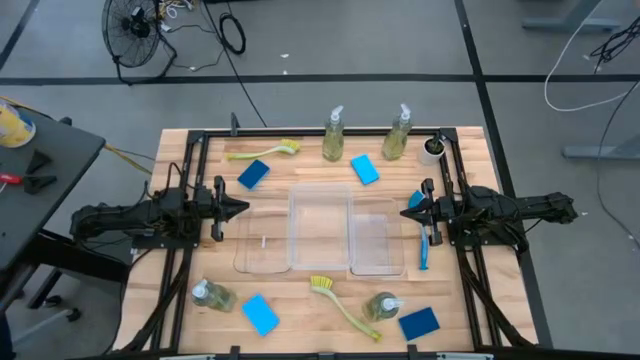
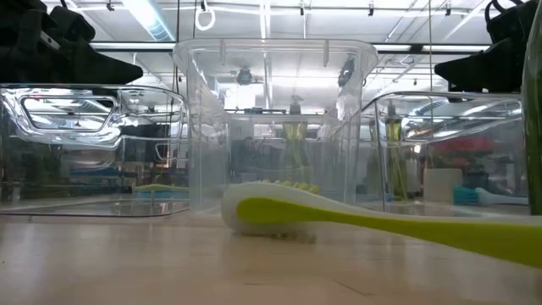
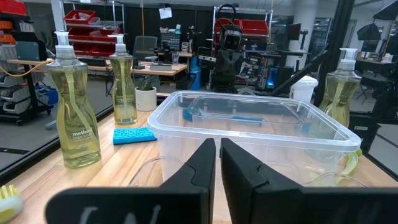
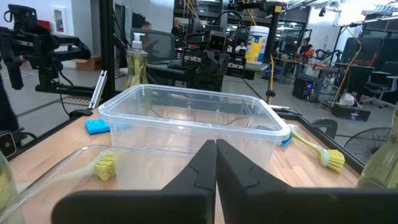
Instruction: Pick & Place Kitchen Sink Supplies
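Observation:
Several clear pump bottles of yellow-green soap stand upright on the table: two at the far edge (image 1: 333, 137) (image 1: 398, 135), two near the front (image 1: 212, 295) (image 1: 381, 306). Several blue sponges lie flat (image 1: 253, 174) (image 1: 365, 169) (image 1: 260, 314) (image 1: 418, 322). One yellow-green brush (image 1: 265, 152) lies at the far left, another (image 1: 343, 303) near the front. A blue brush (image 1: 425, 242) lies below my right gripper. My left gripper (image 1: 240, 208) hangs shut and level left of the trays. My right gripper (image 1: 408, 212) hangs shut and level to their right. Neither holds anything.
Clear plastic trays fill the table's middle: a tall one (image 1: 320, 228), a shallow one on its left (image 1: 262, 248) and another on its right (image 1: 376, 238). A small white cup (image 1: 433, 150) stands at the far right. Black rails (image 1: 190, 160) run along the table's sides.

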